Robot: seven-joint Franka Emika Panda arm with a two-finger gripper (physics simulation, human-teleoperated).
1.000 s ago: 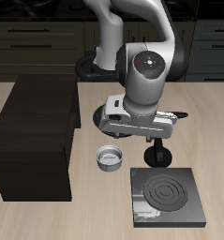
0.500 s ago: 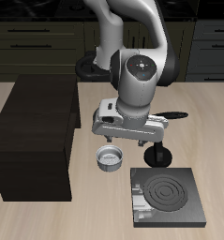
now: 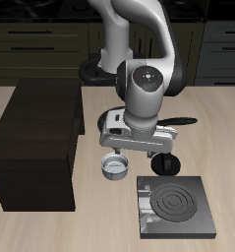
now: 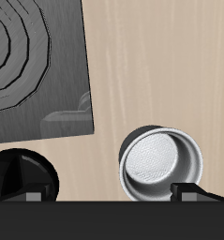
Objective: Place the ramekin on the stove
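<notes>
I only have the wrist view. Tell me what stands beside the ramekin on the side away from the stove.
Observer: A large dark brown cabinet stands there, apart from the ramekin, with bare table between them.
Operator: Now tell me what lies farther back than the ramekin.
Observer: A black frying pan, mostly hidden under the gripper. Only its handle shows clearly.
Operator: Report where the stove sits relative to the table's front edge.
Observer: The stove lies nearer the front edge than the ramekin does.
</notes>
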